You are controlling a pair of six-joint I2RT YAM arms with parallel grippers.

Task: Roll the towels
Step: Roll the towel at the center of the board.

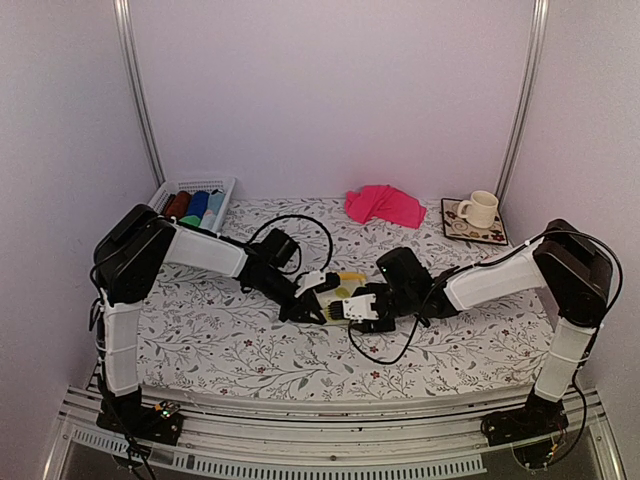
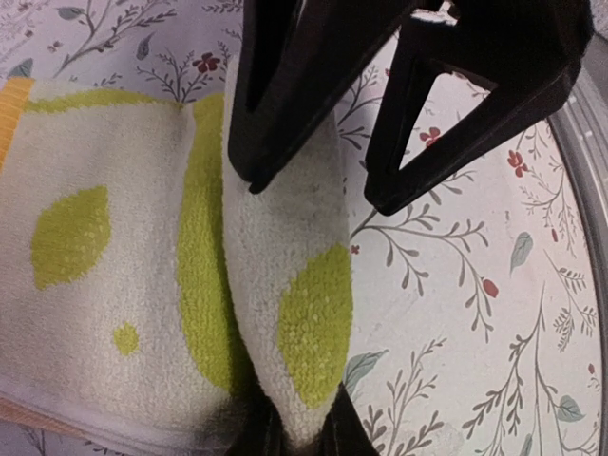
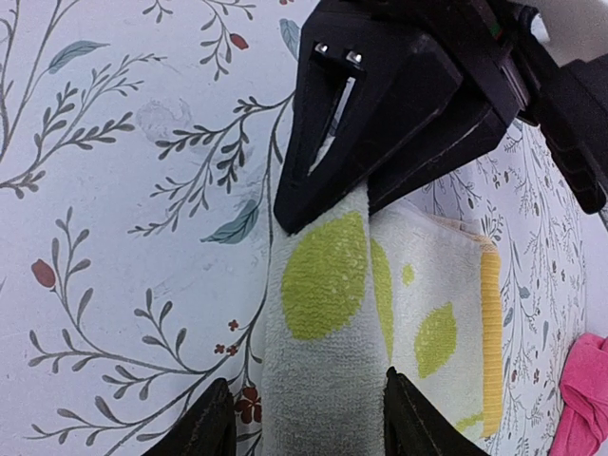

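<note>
The lime-yellow patterned towel (image 1: pixel 347 284) lies mid-table, its near edge turned up into a roll (image 3: pixel 323 323). My left gripper (image 2: pixel 299 439) is shut on one end of that roll (image 2: pixel 294 285). From the opposite end my right gripper (image 3: pixel 309 429) straddles the roll with its jaws open: one finger rests against the roll on the flat-towel side, the other stands a little off it on the table side. In the top view the left gripper (image 1: pixel 305 308) and the right gripper (image 1: pixel 352 308) face each other over the towel. The hot pink towel (image 1: pixel 384 205) lies crumpled at the back.
A white basket (image 1: pixel 170 188) with rolled cloths stands at the back left. A cream cup (image 1: pixel 480 208) sits on a patterned coaster (image 1: pixel 492 238) at the back right. The floral tablecloth (image 1: pixel 220 330) covers the table. Black cables loop near both wrists.
</note>
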